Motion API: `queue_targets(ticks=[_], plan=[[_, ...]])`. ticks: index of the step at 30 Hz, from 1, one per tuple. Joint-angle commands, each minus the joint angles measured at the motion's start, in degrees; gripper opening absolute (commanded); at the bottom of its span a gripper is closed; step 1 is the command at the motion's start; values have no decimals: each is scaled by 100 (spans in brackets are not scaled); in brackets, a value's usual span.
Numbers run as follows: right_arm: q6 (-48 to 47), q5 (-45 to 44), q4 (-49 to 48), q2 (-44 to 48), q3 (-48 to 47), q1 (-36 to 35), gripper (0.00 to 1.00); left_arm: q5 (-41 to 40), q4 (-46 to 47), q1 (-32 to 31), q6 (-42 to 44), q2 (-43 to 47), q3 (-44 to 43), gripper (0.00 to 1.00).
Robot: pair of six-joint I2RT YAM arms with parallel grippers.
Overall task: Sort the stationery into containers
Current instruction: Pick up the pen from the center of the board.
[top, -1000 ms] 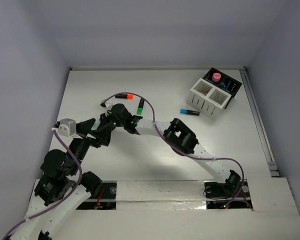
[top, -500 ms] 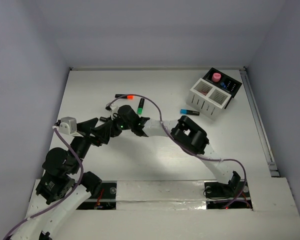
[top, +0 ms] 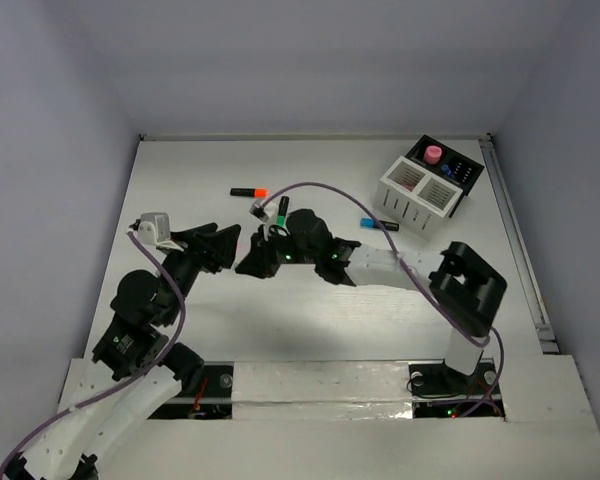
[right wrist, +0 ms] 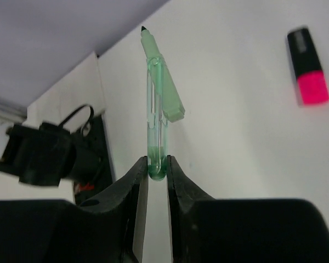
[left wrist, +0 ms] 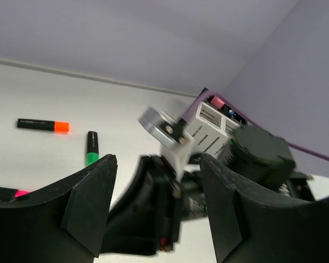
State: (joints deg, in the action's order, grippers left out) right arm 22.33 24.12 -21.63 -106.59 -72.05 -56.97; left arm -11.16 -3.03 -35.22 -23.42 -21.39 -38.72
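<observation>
A green pen (right wrist: 155, 118) is being pinched by the right gripper (right wrist: 156, 169); the left gripper (left wrist: 156, 175) is being held wide, empty.

No legible text anywhere; only faint, unreadable white print on the orange-capped highlighter (left wrist: 43, 125)

Left tool (left wrist: 158, 164) with fingers (left wrist: 88, 208) apart — right arm (left wrist: 153, 211) between them, orange-capped highlighter (left wrist: 43, 125) and green-capped highlighter (left wrist: 91, 148) beyond

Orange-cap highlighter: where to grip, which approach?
I'd grip the orange-capped highlighter at the middle of its black barrel, coming straight down, jaws closing across its narrow width. It lies flat, with bare table along both long sides; the green-capped highlighter sits off its cap end.
</observation>
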Motion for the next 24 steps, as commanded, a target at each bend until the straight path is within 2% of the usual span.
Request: queue_targets(ticks=[1,5,10,14,15,16,18,21,22,24], plan=[[-35,-179,62,821,875,2,0,61,891,24,-338,-426,145,58],[-132,-13,422,1990,1842,63,0,316,1182,24,-558,-1051,207,62],[-326,-232,1300,3317,2598,264,0,289,1410,77,-672,-1333,409,67],[-168,-258,1530,3583,2932,694,0,772,1752,77,-909,-1622,847,50],[-115,-285,1565,3583,2977,792,0,895,1805,77,-962,-1640,944,43],[-80,-302,1556,3583,3021,880,0,1079,1858,77,-1085,-1649,1050,31],[52,-163,1321,3557,3162,1170,0,1326,1981,77,-1191,-1544,1384,27],[70,-39,1205,3504,3145,1294,0,1292,1999,77,-1428,-1237,1744,28],[53,-39,1196,3487,3118,1294,0,1257,2051,77,-1594,-1019,1841,36],[61,-30,1144,3391,3075,1346,0,1256,2332,77,-1770,-815,2139,48]])
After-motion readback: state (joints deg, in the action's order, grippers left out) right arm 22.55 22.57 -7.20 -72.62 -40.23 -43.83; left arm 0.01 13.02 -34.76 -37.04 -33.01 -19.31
